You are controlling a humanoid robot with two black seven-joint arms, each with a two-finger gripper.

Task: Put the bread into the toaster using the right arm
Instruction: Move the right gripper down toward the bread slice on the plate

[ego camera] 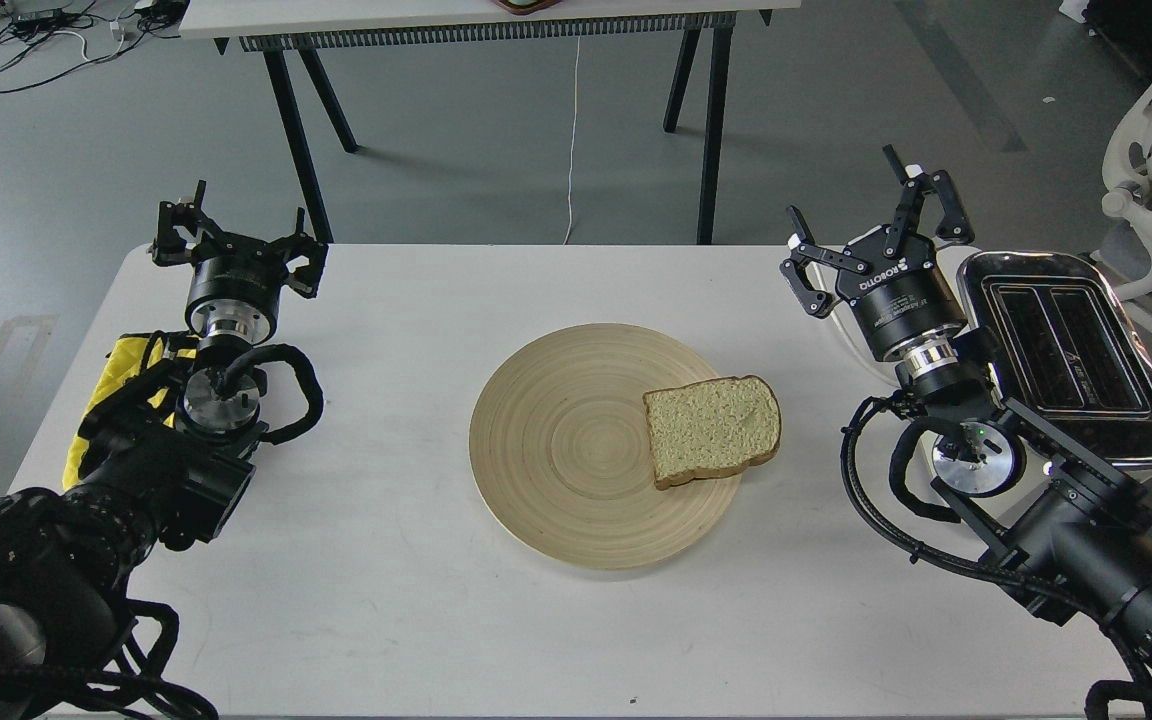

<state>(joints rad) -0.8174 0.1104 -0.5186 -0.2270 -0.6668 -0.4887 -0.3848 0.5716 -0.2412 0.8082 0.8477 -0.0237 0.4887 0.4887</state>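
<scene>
One slice of pale bread [713, 429] with a brown crust lies flat on the right part of a round wooden plate [556, 450] in the middle of the white table. The toaster [1076, 350], with a chrome top and two dark slots, stands at the table's right edge, partly hidden by my right arm. My right gripper [871, 235] is open and empty, fingers spread wide, up and to the right of the bread and just left of the toaster. At the far left of the table my left gripper [236, 235] is open and empty.
A yellow cloth [121, 375] lies beside my left arm at the table's left edge. Behind the white table [416, 620] stands another table with black legs [296, 130], and a white cord [572, 130] hangs down. A white chair [1151, 180] is at the right.
</scene>
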